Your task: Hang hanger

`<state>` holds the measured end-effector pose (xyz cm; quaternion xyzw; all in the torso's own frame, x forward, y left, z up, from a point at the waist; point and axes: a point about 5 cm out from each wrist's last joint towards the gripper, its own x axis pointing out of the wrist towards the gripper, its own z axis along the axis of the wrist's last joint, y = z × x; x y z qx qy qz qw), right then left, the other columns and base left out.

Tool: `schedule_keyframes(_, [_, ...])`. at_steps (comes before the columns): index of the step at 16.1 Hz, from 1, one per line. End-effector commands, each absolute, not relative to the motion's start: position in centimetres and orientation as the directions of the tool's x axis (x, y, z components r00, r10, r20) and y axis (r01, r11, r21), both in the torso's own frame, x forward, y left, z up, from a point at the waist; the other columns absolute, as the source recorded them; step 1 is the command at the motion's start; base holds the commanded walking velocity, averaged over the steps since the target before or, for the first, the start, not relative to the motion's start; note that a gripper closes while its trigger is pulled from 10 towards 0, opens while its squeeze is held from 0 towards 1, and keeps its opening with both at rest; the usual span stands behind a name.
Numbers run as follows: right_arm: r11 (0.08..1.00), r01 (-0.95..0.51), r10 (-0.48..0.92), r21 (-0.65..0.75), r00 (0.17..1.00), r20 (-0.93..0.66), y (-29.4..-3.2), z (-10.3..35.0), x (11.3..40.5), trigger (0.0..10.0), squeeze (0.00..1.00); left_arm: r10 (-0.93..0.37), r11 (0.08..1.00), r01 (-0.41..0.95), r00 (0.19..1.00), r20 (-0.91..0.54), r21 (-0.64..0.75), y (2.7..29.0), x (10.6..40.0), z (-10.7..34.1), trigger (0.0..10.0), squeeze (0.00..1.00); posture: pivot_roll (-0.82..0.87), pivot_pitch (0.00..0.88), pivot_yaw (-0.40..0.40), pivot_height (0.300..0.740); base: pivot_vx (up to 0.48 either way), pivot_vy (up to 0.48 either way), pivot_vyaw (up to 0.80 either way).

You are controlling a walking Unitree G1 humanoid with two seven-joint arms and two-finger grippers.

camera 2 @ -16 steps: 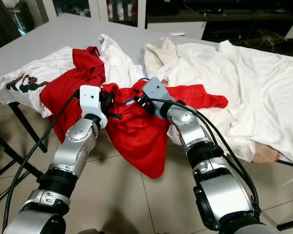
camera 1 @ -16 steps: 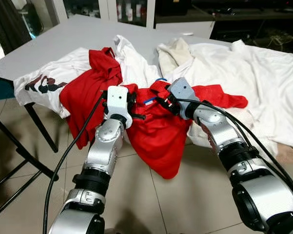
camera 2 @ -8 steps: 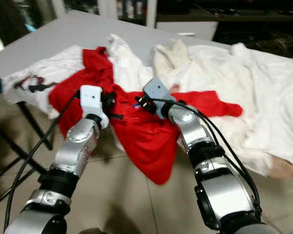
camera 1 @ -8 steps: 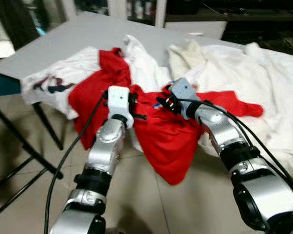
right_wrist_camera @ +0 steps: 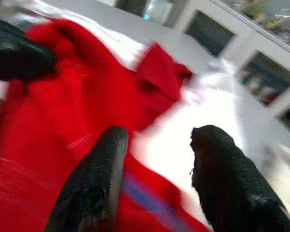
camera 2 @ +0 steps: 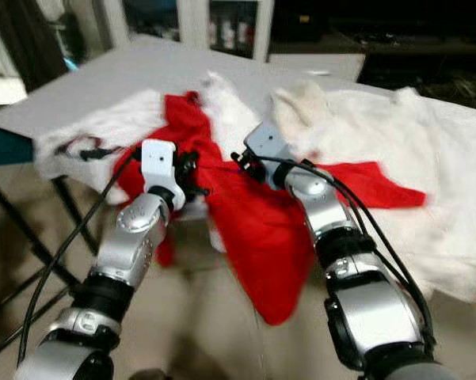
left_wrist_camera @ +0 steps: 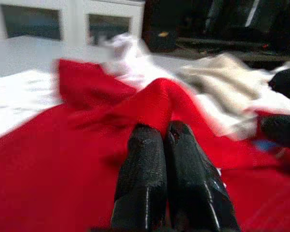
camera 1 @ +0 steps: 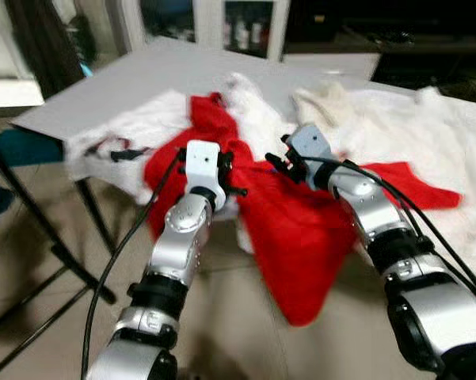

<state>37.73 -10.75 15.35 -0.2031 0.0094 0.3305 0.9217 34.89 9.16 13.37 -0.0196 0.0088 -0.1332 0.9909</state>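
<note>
My left end effector [left_wrist_camera: 165, 140] has its two black fingers pressed together on a ridge of the red garment [camera 1: 301, 237], pinching the cloth near the bench's front edge. My right end effector [right_wrist_camera: 159, 159] stands open, fingers spread wide, hovering just over the same red garment, close beside my left one; a blue strip shows between its fingers, too blurred to name. I cannot make out a hanger as such.

The red garment spills over the front edge of the grey bench [camera 1: 142, 75] and hangs toward the tiled floor [camera 1: 39, 317]. White clothes [camera 1: 428, 134] lie heaped behind and to my right of it, and a white printed shirt [camera 1: 111, 146] drapes over the bench corner to my left. The far part of the bench top is bare. Black bench legs [camera 1: 39, 237] slant down at my left.
</note>
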Motion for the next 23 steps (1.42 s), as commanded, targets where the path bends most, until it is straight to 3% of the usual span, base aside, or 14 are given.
schedule_keyframes(1, [0.694, -0.616, 0.616, -0.373, 0.776, -0.136, -10.47, 15.88, 37.84, 10.0, 0.00, -0.248, 0.968, 0.248, 0.969, -0.006, -0.042, 9.62, 35.07, 13.64, 10.0, 0.00, 0.09, 0.000, -0.023, 0.740, 0.330, 0.000, 0.00])
schedule_keyframes(9, [0.699, -0.610, 0.610, -0.374, 0.781, -0.133, -10.63, 15.84, 37.86, 10.0, 0.00, -0.278, 0.960, 0.278, 0.961, -0.011, 0.009, 9.11, 35.04, 13.59, 10.0, 0.00, 0.08, 0.000, -0.019, 0.740, 0.033, 0.000, 0.00])
schedule_keyframes(23, [0.701, -0.612, 0.611, -0.367, 0.780, -0.133, -10.71, 15.70, 37.76, 10.0, 0.00, -0.272, 0.962, 0.273, 0.962, -0.017, 0.006, 9.13, 34.94, 13.44, 10.0, 0.00, 0.09, 0.000, -0.022, 0.740, 0.000, -0.286, 0.00])
